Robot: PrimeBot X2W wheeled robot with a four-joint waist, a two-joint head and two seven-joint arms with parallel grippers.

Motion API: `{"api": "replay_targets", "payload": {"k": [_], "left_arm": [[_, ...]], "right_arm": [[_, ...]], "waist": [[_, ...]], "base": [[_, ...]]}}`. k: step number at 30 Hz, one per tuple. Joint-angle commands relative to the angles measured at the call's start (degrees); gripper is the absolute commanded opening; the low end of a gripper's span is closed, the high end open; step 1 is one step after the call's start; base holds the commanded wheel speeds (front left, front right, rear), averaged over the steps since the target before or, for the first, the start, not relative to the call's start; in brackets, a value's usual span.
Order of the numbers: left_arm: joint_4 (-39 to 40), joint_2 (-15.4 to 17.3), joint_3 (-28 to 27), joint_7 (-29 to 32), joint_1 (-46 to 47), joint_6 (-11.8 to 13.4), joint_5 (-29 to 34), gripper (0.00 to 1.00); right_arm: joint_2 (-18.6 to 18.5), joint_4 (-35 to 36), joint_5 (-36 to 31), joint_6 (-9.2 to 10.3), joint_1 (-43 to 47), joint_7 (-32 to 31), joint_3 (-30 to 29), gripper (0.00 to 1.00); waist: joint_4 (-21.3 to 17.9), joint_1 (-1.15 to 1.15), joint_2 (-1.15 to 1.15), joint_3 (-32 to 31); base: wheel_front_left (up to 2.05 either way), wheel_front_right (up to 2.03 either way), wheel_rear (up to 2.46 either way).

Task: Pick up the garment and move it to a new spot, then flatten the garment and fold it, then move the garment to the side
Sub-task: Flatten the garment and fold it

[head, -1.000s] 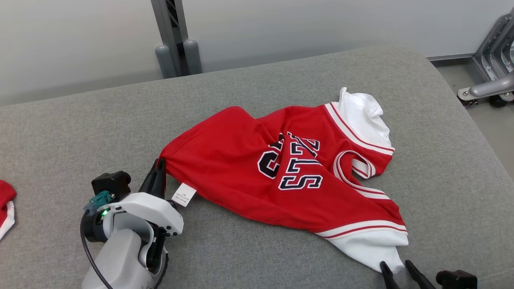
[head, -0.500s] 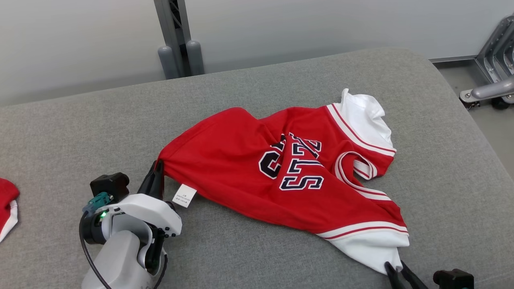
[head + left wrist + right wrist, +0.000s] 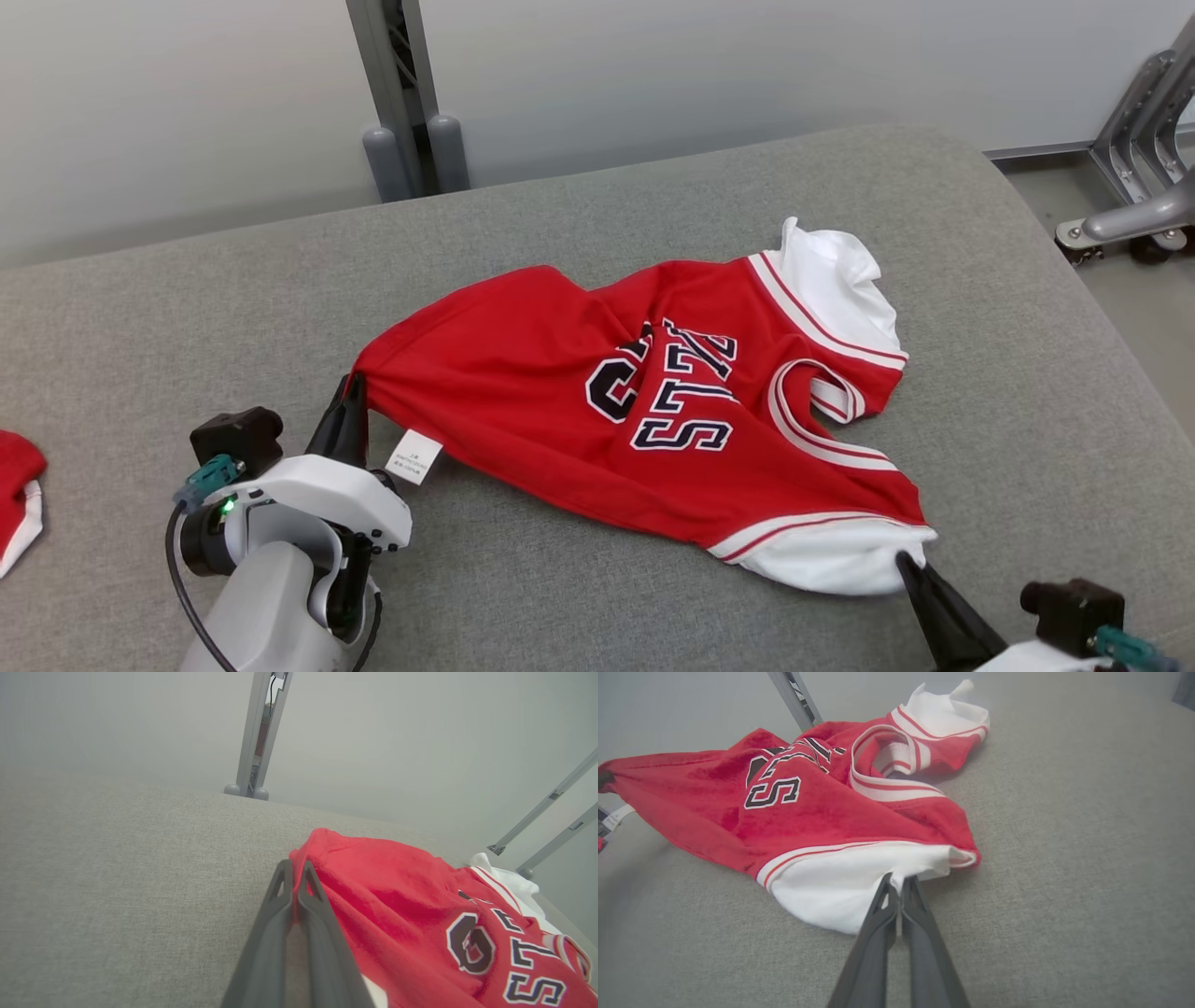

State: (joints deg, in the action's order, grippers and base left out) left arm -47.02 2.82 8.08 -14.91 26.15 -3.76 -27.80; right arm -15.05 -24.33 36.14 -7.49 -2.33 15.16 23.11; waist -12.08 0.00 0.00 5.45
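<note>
While your left end effector (image 3: 352,387) pinches the garment (image 3: 523,373) by its red corner and your right end effector (image 3: 904,562) by its white sleeve, another red cloth (image 3: 13,490) lies well left.

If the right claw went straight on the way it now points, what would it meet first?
The right claw is shut on the jersey's white sleeve, so it would push into that sleeve first, then probably the red body behind it.
</note>
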Motion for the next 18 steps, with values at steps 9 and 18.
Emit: {"api": "replay_targets", "payload": {"k": [9, 18], "left_arm": [[0.23, 0.2, -1.15, 0.17, -1.04, -2.04, -6.84, 0.0], [3.7, 0.2, 0.53, 13.44, 3.24, -3.76, -23.48, 0.0]], "right_arm": [[-8.12, 11.99, 11.35, -0.02, -9.06, 0.12, 0.0, 0.0], [-8.25, 10.1, 18.59, -0.02, -20.65, -0.88, -3.61, 0.0]], "waist": [[1.0, 0.0, 0.0, -4.18], [4.07, 0.0, 0.0, -7.85]], "base": [[0.0, 0.0, 0.0], [0.0, 0.0, 0.0]]}}
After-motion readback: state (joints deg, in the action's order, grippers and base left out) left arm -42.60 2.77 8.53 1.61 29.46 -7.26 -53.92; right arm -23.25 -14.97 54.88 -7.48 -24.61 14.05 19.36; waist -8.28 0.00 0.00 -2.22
